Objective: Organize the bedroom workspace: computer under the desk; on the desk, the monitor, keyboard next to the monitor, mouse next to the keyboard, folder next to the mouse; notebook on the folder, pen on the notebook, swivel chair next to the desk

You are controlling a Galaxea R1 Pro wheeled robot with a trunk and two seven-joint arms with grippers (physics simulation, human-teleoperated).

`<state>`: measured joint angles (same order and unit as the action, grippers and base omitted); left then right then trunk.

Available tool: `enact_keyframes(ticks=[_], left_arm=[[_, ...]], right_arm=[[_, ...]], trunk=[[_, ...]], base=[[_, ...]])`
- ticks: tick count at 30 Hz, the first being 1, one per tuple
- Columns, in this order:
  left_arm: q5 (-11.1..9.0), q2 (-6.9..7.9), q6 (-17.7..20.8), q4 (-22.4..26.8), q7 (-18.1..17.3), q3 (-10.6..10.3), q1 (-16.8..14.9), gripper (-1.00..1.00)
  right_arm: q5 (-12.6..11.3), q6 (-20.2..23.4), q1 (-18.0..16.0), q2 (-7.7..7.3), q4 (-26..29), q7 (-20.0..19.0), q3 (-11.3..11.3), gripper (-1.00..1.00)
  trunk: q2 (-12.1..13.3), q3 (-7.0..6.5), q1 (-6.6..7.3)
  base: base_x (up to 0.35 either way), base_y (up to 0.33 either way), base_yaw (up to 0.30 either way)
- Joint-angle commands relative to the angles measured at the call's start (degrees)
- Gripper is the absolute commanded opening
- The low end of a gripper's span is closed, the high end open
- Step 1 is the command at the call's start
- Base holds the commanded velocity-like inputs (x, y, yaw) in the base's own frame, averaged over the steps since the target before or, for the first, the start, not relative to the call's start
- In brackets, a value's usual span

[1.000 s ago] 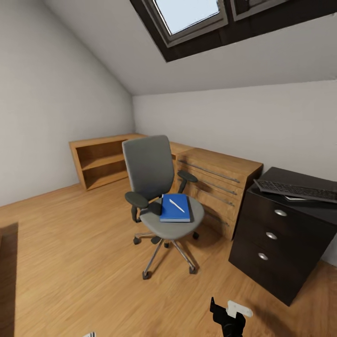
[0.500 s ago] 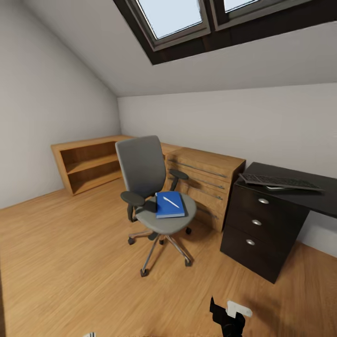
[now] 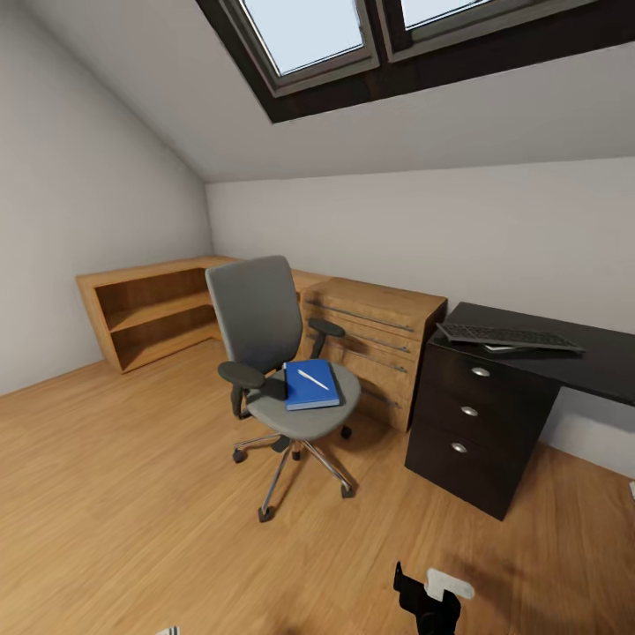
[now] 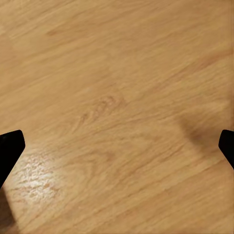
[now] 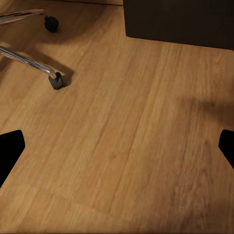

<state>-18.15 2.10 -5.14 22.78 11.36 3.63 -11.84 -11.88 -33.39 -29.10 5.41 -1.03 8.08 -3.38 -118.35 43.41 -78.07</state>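
Nearest, at the lower edge of the head view, part of the right gripper (image 3: 429,595) shows as a black and white shape cut off by the frame. In its wrist view the right gripper (image 5: 117,151) has both fingertips (image 5: 9,146) at opposite edges, spread wide, holding nothing, above the wooden floor (image 5: 126,146). The left gripper (image 4: 117,151) is likewise spread wide and empty over bare floor, only its dark tips visible.

Farther off stands the swivel chair (image 3: 273,353), apart from the desk (image 3: 494,414). On its seat lies the blue folder (image 3: 310,386) with the white pen (image 3: 313,379) on top; whether a notebook lies between them cannot be made out. The desk's right part is cut off by the frame; the keyboard (image 3: 507,336) lies on it, one end overhanging the top's edge. Between chair and desk, against the wall, is a light wooden chest (image 3: 375,339); beyond the chair, an open wooden shelf (image 3: 150,309). Skylights (image 3: 309,31) are cropped at the top.
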Motion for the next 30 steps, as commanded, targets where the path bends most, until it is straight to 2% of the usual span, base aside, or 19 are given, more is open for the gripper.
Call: enact_keyframes(ticks=[1, 12, 30], left_arm=[[-0.62, 0.01, -0.22, -0.02, 0.07, -0.12, -0.03, 1.0], [-0.58, -0.06, -0.22, -0.04, 0.07, -0.11, -0.03, 1.0], [-0.61, -0.08, -0.22, -0.12, 0.07, -0.11, -0.03, 1.0]], right_arm=[[0.11, -0.27, -0.03, 0.02, -0.11, 0.02, -0.31, 1.0], [0.18, -0.39, 0.01, 0.02, -0.11, 0.09, -0.31, 1.0], [0.19, -0.19, 0.01, 0.12, -0.11, 0.09, -0.31, 1.0]], trunk=[[-0.02, 0.06, 0.01], [-0.02, 0.02, 0.01], [-0.02, -0.71, 0.01]], base=[[0.0, 0.0, -0.002], [0.0, 0.0, -0.015], [0.0, 0.0, -0.235]])
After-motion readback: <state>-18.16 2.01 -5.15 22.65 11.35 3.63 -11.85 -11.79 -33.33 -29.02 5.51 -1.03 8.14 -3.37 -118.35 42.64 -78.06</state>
